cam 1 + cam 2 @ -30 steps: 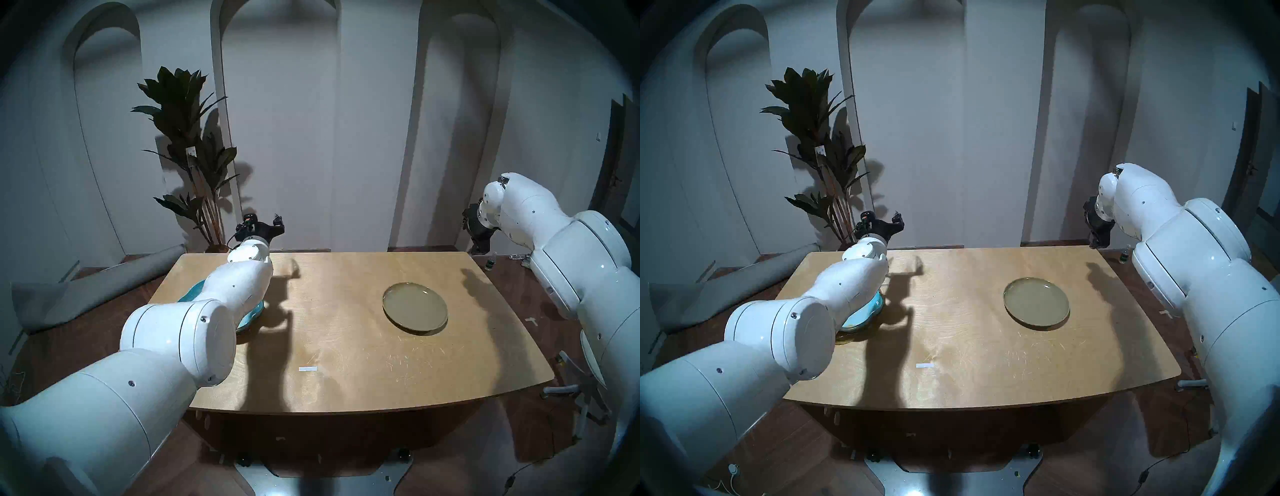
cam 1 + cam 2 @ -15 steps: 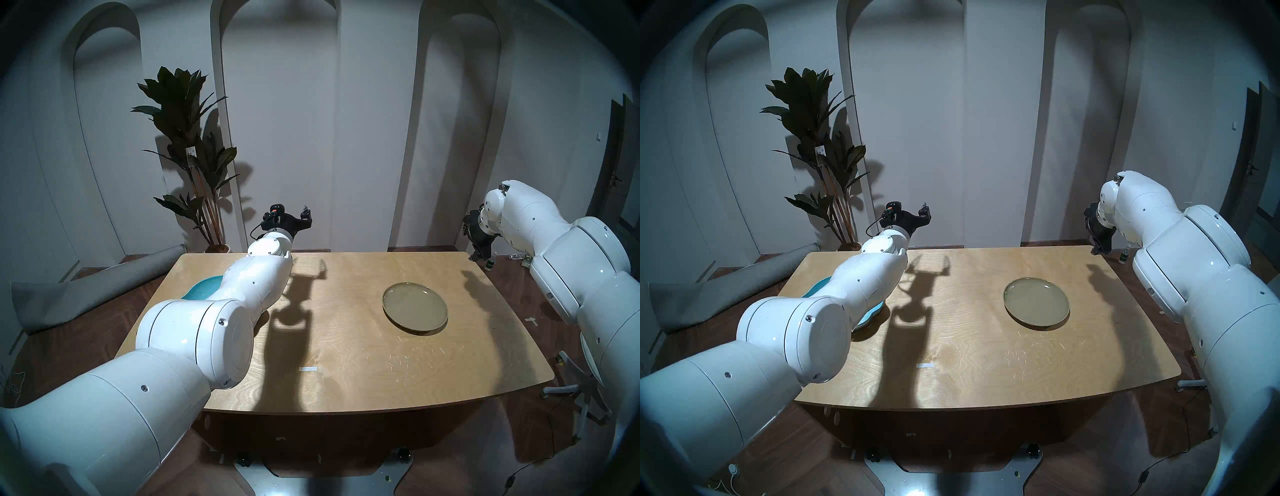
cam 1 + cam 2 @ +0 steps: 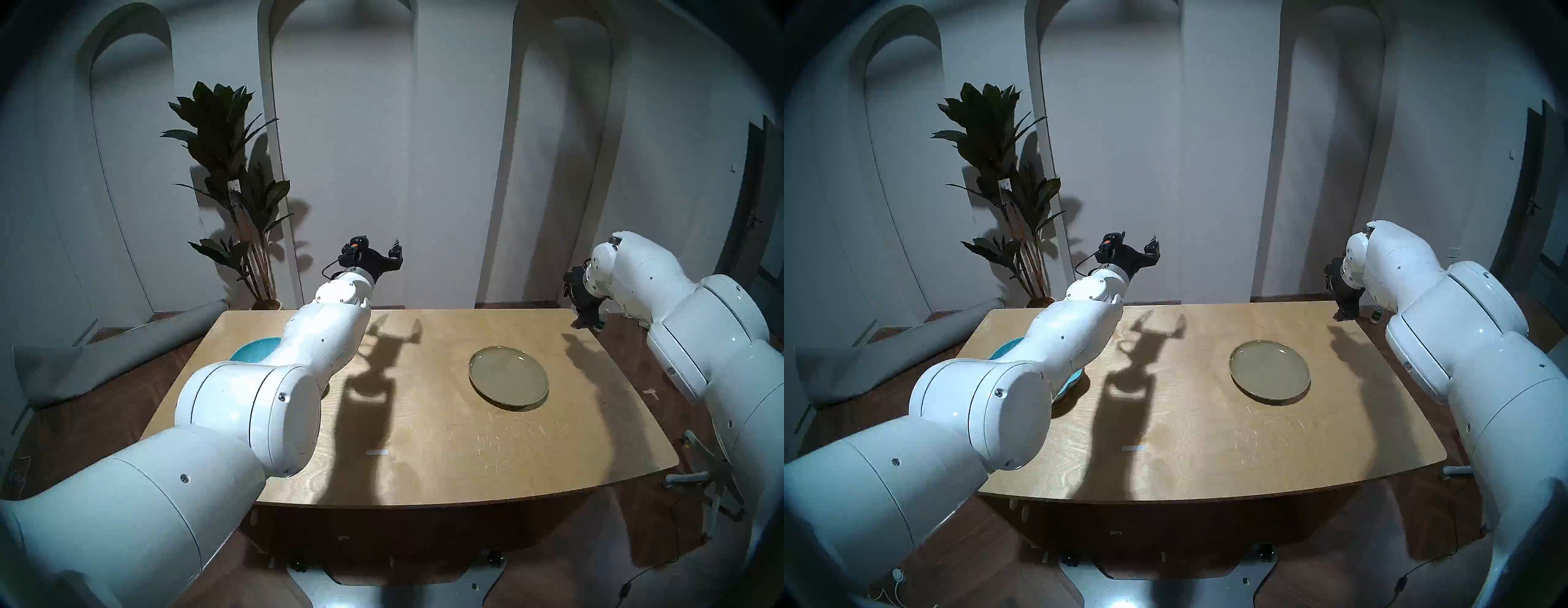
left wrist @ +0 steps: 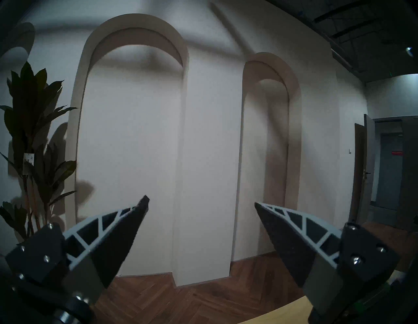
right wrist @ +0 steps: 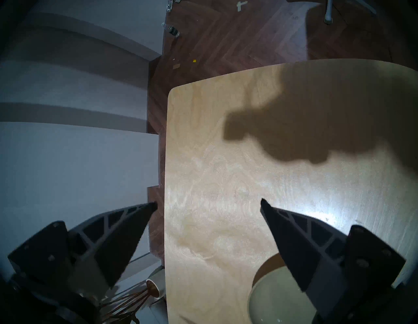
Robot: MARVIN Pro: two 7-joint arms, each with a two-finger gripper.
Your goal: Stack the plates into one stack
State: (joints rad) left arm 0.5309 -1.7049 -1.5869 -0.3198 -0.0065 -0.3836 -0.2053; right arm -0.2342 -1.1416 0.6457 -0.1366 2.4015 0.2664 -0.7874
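L tool (image 3: 375,254), spread & empty, is lifting right off blue plate (image 3: 254,350); R tool (image 5: 207,204), spread, is dipping toward beige plate (image 3: 508,378) – next to stack.

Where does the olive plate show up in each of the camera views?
Head stereo left: olive plate right of centre on the table.
Head stereo right: the same, nearer centre.
Left wrist: not in it.
Right wrist: bottom edge, partly behind one finger.
Shared landmark: the table's far right corner.
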